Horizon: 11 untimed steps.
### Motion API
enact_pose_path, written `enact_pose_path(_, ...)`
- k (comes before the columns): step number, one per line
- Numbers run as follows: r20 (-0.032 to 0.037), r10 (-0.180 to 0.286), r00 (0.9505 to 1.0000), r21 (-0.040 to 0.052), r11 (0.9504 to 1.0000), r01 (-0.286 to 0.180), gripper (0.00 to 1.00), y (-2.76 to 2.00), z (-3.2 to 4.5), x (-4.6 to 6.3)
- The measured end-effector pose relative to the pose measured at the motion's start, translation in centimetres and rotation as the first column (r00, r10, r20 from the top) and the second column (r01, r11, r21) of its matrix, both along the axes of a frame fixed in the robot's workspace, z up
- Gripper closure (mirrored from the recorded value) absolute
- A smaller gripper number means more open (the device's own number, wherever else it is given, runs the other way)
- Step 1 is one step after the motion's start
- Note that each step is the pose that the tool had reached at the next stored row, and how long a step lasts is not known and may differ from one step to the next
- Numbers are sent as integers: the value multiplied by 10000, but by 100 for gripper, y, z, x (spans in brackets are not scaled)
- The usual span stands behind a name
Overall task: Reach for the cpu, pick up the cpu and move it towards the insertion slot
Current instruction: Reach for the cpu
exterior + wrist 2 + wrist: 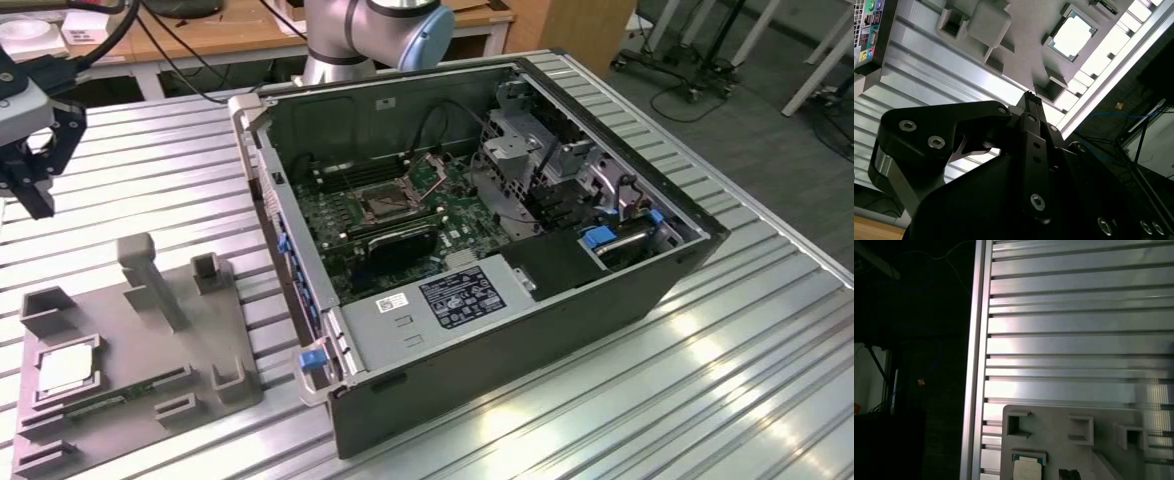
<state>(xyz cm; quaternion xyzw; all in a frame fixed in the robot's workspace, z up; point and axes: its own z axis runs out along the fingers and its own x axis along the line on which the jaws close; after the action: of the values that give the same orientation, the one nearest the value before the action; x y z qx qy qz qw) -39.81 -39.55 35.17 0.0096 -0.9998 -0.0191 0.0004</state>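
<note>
The cpu [64, 372] is a small silvery square chip lying flat in a recess of the grey holder block [147, 330] at the exterior view's lower left. Both wrist views show it too, the cpu [1072, 37] and the cpu [1027, 470] sitting in that block. My gripper [40, 207] hangs above the table at the exterior view's far left, well short of the chip. Its fingers meet at the tip, shut on nothing, as the gripper [1030, 96] shows in the second wrist view. The insertion slot [380, 205] is a metal-framed socket on the green board inside the open computer case [534, 330].
A narrow green memory stick [118, 397] lies in the holder block beside the chip. The block has several raised posts [140, 265]. The ribbed aluminium table [747, 400] ends close to the block; its edge [974, 365] shows in the first wrist view. The arm's base [360, 40] stands behind the case.
</note>
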Motion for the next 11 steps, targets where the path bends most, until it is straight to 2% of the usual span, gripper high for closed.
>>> enact_pose_path(11, -2, 0, 10000, 0, 10000, 0, 89, 0, -7, -23)
